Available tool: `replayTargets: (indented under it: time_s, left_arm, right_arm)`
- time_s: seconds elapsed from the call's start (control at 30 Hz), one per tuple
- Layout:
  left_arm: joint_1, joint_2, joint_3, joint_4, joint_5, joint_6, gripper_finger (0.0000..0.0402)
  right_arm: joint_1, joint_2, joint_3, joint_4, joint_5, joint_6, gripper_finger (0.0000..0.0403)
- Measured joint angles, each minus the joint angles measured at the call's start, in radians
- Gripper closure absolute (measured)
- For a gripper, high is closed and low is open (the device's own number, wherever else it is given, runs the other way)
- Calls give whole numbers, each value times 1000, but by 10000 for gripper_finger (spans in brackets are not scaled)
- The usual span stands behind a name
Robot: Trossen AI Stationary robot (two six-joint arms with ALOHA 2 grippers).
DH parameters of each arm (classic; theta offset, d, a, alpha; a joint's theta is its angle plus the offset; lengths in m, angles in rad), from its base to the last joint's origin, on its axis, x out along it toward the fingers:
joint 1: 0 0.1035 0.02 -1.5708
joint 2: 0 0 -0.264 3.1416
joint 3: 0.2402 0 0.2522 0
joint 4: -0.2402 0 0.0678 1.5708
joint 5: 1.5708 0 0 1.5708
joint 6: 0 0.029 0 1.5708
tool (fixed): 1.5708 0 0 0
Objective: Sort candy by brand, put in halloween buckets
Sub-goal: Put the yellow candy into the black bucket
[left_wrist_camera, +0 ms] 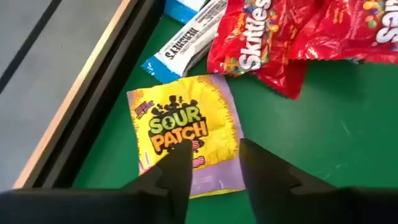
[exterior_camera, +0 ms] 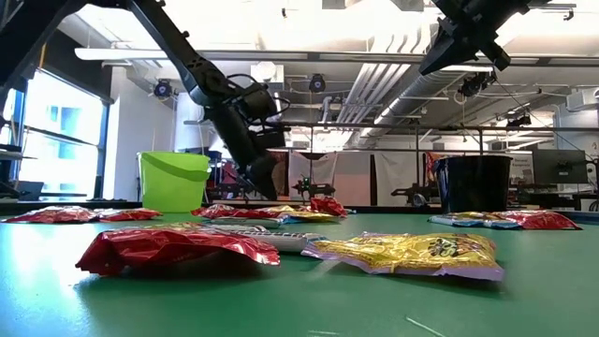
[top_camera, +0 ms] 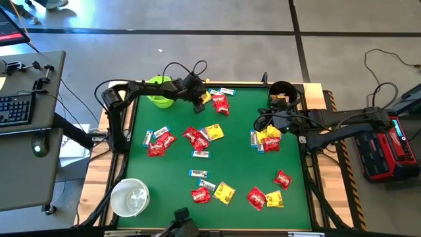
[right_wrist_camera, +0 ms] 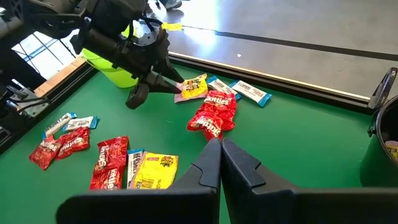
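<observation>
A: What is the left pincer (left_wrist_camera: 211, 163) doing over the green felt tabletop (top_camera: 237, 148)?

B: It is hovering near the far edge, just beside the lime green plastic bucket (top_camera: 158, 91) at the far left corner. Its two dark fingers are standing apart with nothing between them, poised over a yellow Sour Patch packet (left_wrist_camera: 185, 129) that is lying flat on the felt. Whether the tips are touching the packet, I cannot quite tell.

A: And what is lying next to that packet?

B: A slim white-and-blue Hershey's bar (left_wrist_camera: 183, 45) and a crinkled red Skittles packet (left_wrist_camera: 261, 34) are lying just beside it, all close to the wooden rim.

A: Where is the right pincer (right_wrist_camera: 221, 148) waiting?

B: It is hanging raised above the tabletop near the black round bucket (top_camera: 281, 91) at the far right corner, its fingers pressed together and gripping nothing.

A: And the rest of the candy?

B: Red, yellow and white-and-blue pieces are lying scattered in clusters across the middle and toward the near edge. The white translucent bucket (top_camera: 129, 197) is standing at the near left corner, well apart from both arms.
</observation>
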Motion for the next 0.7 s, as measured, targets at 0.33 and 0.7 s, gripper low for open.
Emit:
replayTargets:
  time_s: [0.33,0.7]
  left_arm:
    - [-2,3,0,-4,-83,7,217]
    - [-6,19,0,-29,-70,30,217]
  right_arm:
    - [0,0,0,0,0,0,402]
    - [0,0,0,0,2,0,402]
